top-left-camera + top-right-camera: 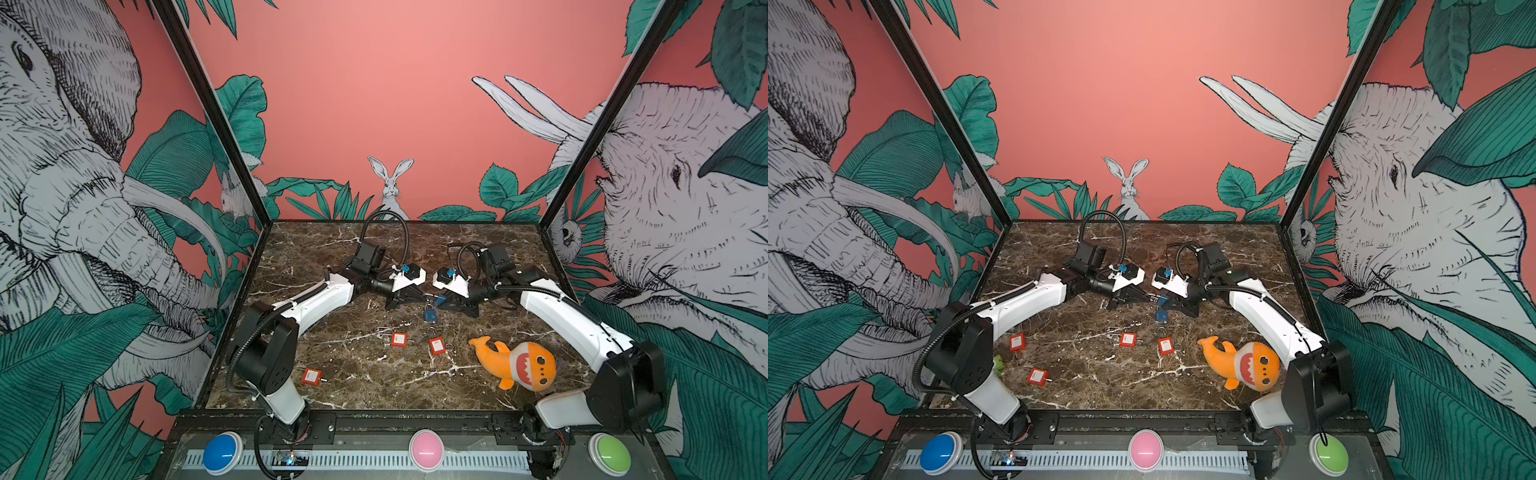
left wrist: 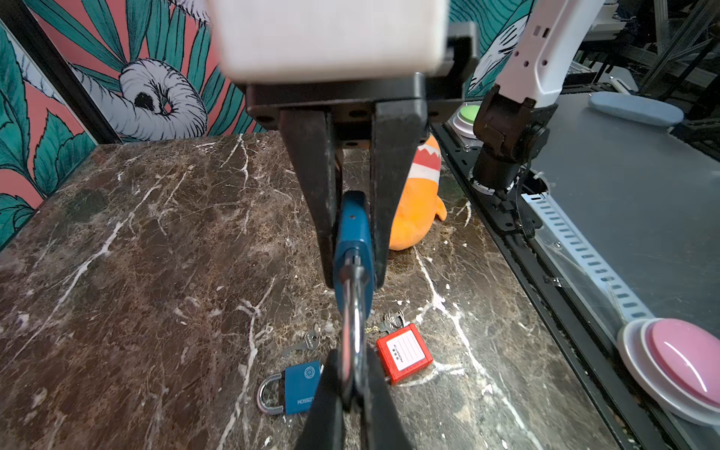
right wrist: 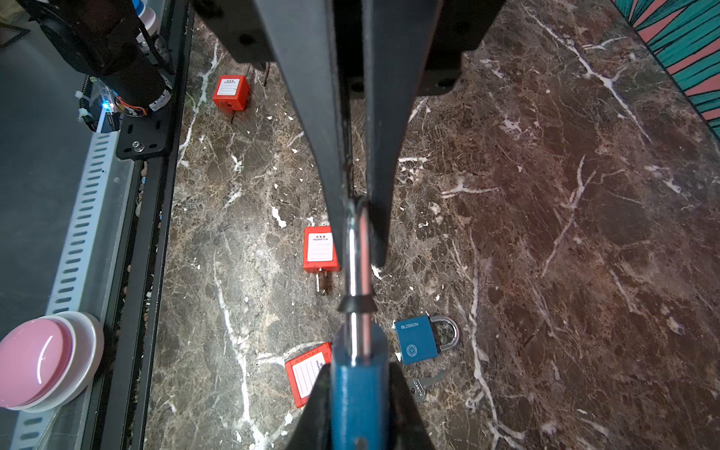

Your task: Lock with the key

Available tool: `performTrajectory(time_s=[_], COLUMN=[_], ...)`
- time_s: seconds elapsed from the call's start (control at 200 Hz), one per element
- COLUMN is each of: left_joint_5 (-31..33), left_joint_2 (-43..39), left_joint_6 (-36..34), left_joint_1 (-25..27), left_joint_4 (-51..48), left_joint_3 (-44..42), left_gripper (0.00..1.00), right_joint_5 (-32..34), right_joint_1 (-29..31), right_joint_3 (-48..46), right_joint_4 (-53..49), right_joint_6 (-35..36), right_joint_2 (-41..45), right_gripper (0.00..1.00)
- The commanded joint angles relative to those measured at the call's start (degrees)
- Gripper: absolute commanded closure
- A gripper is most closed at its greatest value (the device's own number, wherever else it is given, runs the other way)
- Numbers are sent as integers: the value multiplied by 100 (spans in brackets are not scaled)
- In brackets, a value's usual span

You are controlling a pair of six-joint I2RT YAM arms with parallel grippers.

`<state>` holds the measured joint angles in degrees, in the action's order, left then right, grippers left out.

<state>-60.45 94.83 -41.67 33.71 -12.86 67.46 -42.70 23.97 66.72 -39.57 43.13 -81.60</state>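
A blue padlock (image 1: 441, 300) hangs above the table's middle between my two grippers. My right gripper (image 3: 358, 370) is shut on its blue body (image 3: 358, 397). My left gripper (image 2: 352, 374) is shut on its silver shackle (image 2: 352, 311), which stands extended out of the body. In both top views the two grippers meet tip to tip, left gripper (image 1: 426, 296), right gripper (image 1: 448, 302). A silver key (image 2: 309, 342) lies flat on the marble, untouched, beside a second blue padlock (image 2: 298, 385) with its shackle pushed in; the same key (image 3: 422, 383) and second padlock (image 3: 417, 343) show below the held one.
Red padlocks (image 1: 399, 339) (image 1: 437, 345) (image 1: 311, 376) lie nearer the front; in a top view another red padlock (image 1: 1017, 343) lies by the left arm. An orange shark plush (image 1: 515, 363) rests at the front right. Blue (image 1: 222, 454), pink (image 1: 427, 449) and green (image 1: 611, 453) buttons line the front rail.
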Motion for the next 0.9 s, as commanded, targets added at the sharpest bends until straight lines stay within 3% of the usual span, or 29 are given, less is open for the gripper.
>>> performTrajectory(time_s=[0.0, 0.245, 0.605, 0.745, 0.895], left_joint_5=[-307, -343, -296, -702, -993], left_joint_2=[11, 270, 333, 452, 547], left_joint_6=[-137, 150, -258, -143, -408], left_joint_1=[152, 245, 470, 487, 481], left_joint_4=[-137, 99, 108, 56, -539], left_joint_3=[155, 231, 138, 230, 438], left_gripper=[100, 100, 100, 100, 100], right_joint_5=[-230, -345, -1078, -914, -295], right_joint_1=[49, 278, 317, 368, 520], right_joint_3=[230, 209, 311, 312, 239], right_joint_4=[610, 1138, 2273, 2435, 2248], right_joint_6=[-70, -146, -1026, -840, -127], right_joint_2=[-31, -195, -497, -518, -405], right_gripper=[100, 100, 100, 100, 100])
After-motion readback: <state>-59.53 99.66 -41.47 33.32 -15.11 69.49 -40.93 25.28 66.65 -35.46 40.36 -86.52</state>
